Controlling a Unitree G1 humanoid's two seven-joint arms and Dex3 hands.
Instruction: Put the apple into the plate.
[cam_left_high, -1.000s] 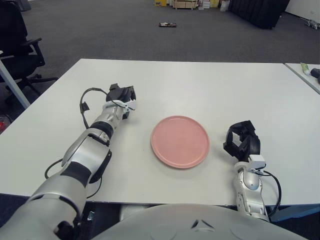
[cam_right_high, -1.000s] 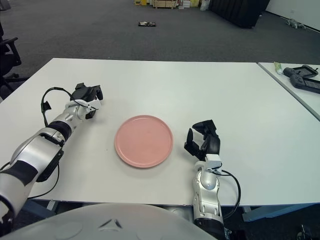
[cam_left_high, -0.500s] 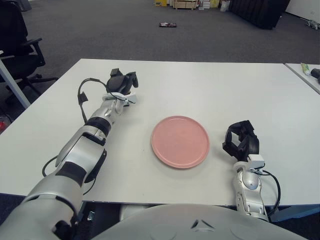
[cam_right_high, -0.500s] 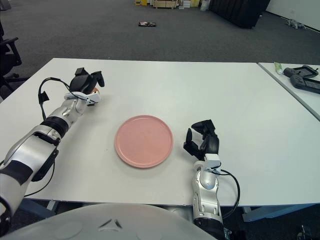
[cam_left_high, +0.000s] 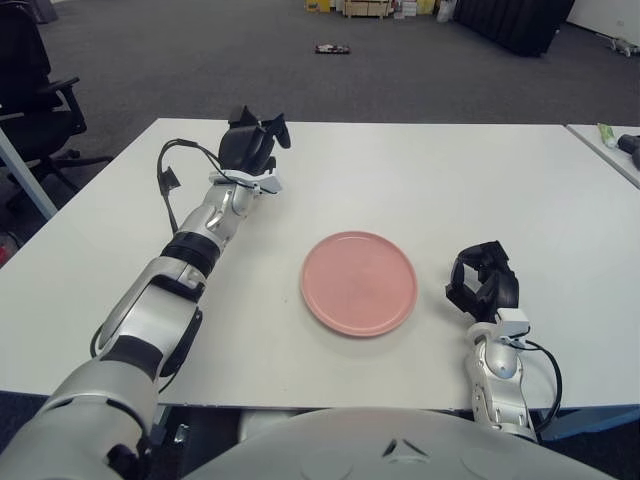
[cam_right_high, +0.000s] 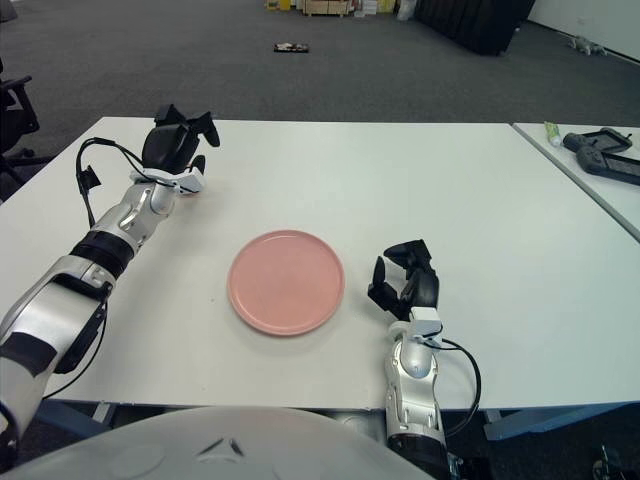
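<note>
- I had the left robot hand (cam_left_high: 256, 143) far out over the left part of the desk (cam_left_high: 450, 170), fingers (cam_left_high: 281, 126) mostly curled in and lifted, nothing visibly pinched between them.
- The apple (cam_right_high: 188, 190) was hardly visible: only a reddish sliver in the right eye view, just under the palm side of that robot hand, low against the desk. I could not tell whether the two touched.
- Judged from that, the apple lay directly below and slightly near-side of the left robot hand. It is round, so no long axis mattered.
- The left robot hand was clearly the nearer one. The right robot hand (cam_left_high: 483, 285) showed just right of the plate (cam_left_high: 360, 283), fingers curled in, holding nothing.
- The plate was bare, well apart from the apple, toward the right and closer to the robot's body.
- Versus one second earlier: the left robot hand had moved farther out across the desk and its fingers had risen. The plate and right robot hand were unchanged.
</note>
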